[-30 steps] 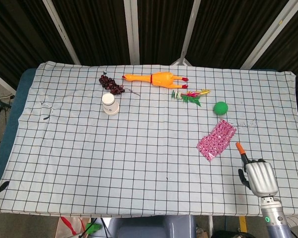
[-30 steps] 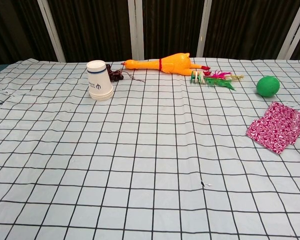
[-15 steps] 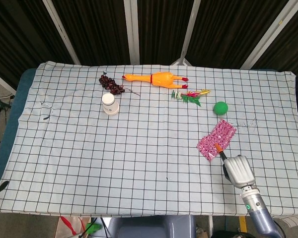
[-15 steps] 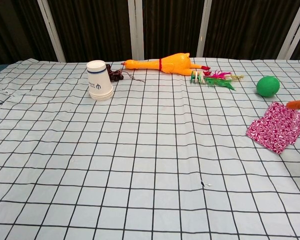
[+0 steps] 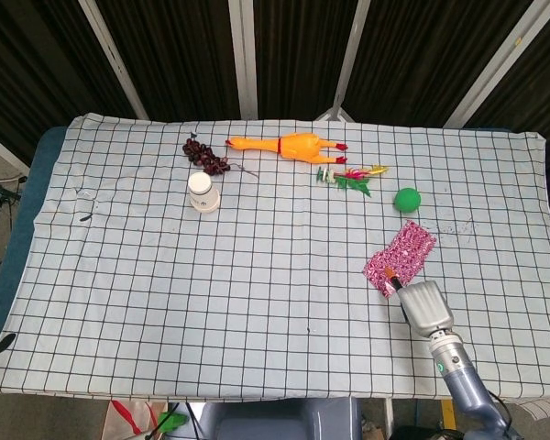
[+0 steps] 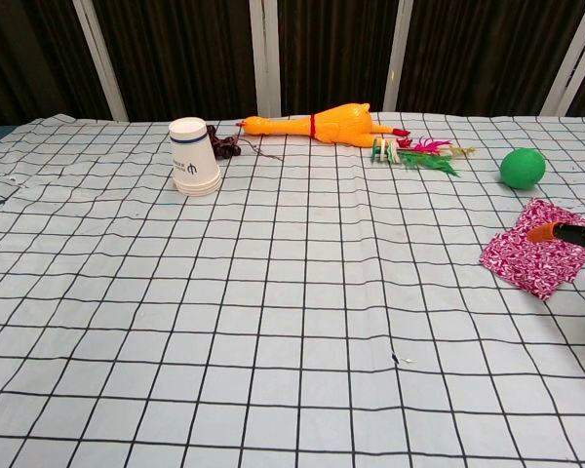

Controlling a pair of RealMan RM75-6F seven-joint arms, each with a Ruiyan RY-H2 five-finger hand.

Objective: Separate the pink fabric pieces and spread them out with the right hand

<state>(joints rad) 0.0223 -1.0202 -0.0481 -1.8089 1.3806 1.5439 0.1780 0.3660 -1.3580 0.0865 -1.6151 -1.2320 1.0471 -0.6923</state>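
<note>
- Nearest thing is the right hand (image 5: 425, 305), at the near right of the table, back of the hand facing the head camera. One orange-tipped finger pokes forward, and its tip sits over the near edge of the fabric.
- Honestly can't tell whether the rest of the fingers are curled or loose, they're hidden under the hand. Can't tell if that tip is actually touching the cloth or just above it either.
- The pink fabric (image 5: 400, 258) lies flat on the checked tablecloth (image 5: 257, 275), right side, just in front of the hand. It looks like one neat stack to me: I can't make out separate layers, so count that as one pile, pieces unknown.
- Progress-wise: I'd say barely started. Nothing peeled off, nothing spread. All the separating is left to do.
- Further back, one green ball (image 5: 406, 199), near the fabric but not touching.
- One white paper cup (image 5: 202, 192), upside down, left of centre.
- One little feathery toy (image 5: 350, 175), then one rubber chicken (image 5: 289, 146) and one dark reddish bunch (image 5: 206, 154) at the far edge.
- Left hand: just a dark fingertip showing at the left edge of the head view.
</note>
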